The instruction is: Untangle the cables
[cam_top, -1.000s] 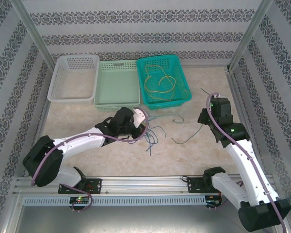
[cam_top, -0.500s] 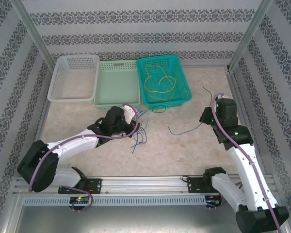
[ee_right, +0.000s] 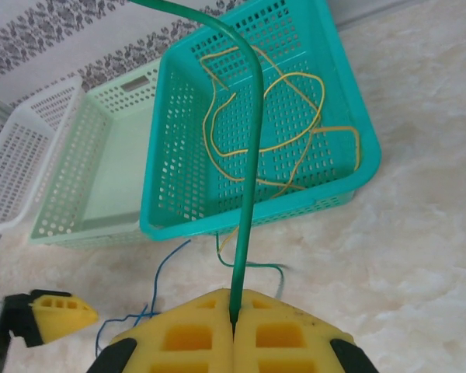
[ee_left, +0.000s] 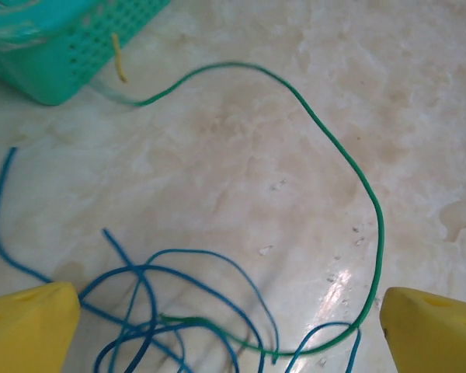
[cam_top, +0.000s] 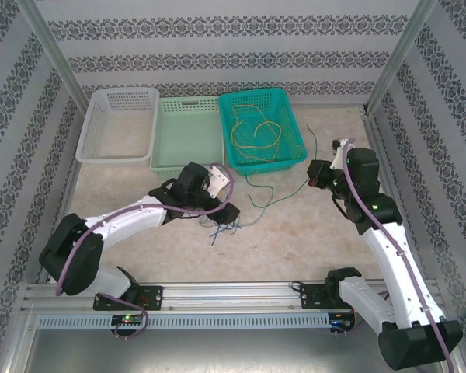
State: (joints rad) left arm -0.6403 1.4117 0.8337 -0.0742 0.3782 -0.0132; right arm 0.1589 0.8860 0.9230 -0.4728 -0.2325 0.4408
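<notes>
Several loops of blue cable (ee_left: pixel 163 311) lie tangled on the table between my left gripper's (ee_left: pixel 233 334) wide-open yellow fingertips (ee_left: pixel 31 326), touched by neither. The blue cable (cam_top: pixel 221 225) sits just below that gripper (cam_top: pixel 227 198) in the top view. My right gripper (ee_right: pixel 233 318) is shut on the green cable (ee_right: pixel 248 194), which rises from its pads. The green cable (cam_top: pixel 268 205) sags across the table from the right gripper (cam_top: pixel 314 172) towards the blue tangle; its far end (ee_left: pixel 373 202) hangs free, short of the blue loops. A yellow cable (ee_right: pixel 323 97) lies coiled in the teal basket (cam_top: pixel 295 159).
A mint basket (cam_top: pixel 188 165) and a white basket (cam_top: pixel 113 155) stand left of the teal one along the back. The teal basket's corner (ee_left: pixel 54 47) is close in front of the left gripper. Patterned walls and metal posts enclose the table on three sides.
My left gripper has opened and let go of the blue cables. My right gripper has moved left with the green cable, bringing its free end nearer the blue tangle.
</notes>
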